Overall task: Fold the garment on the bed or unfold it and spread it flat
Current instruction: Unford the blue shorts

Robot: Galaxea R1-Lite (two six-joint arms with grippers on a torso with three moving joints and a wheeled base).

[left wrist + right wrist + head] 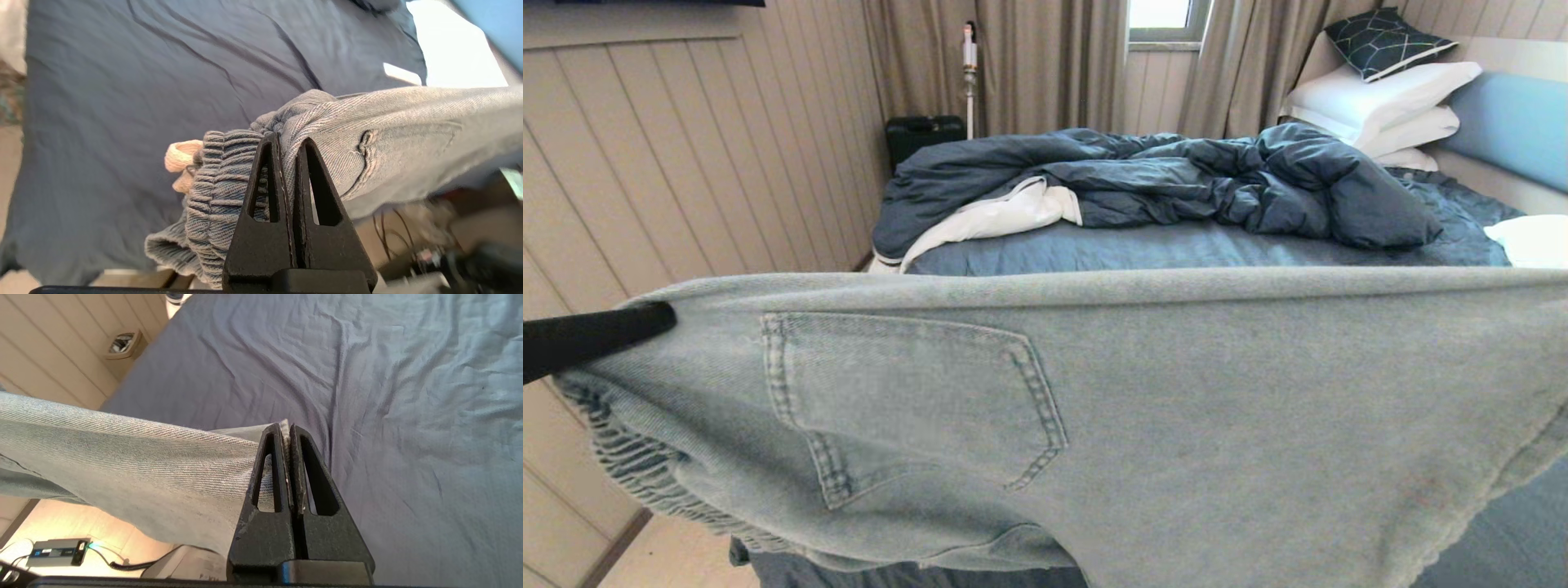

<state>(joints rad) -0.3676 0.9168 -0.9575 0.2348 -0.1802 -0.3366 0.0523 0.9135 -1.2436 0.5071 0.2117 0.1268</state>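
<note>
The pale blue denim shorts (1176, 408) hang stretched across the head view, held up above the bed's slate-blue sheet (1176, 245), patch pocket (915, 400) facing me. My left gripper (662, 318) is shut on the shorts beside the gathered waistband (216, 183); the white drawstring cord (179, 157) dangles there. In the left wrist view the left gripper (288, 141) pinches denim between closed fingers. My right gripper (286, 428) is shut on the opposite edge of the shorts (143, 465), over the sheet (408, 416); it lies outside the head view.
A crumpled dark blue duvet (1176, 180) with white lining lies across the far bed. White pillows (1380, 102) and a dark patterned cushion (1384, 41) stack by the light blue headboard (1515, 122). Panelled wall at left; a power adapter (57, 551) on the floor.
</note>
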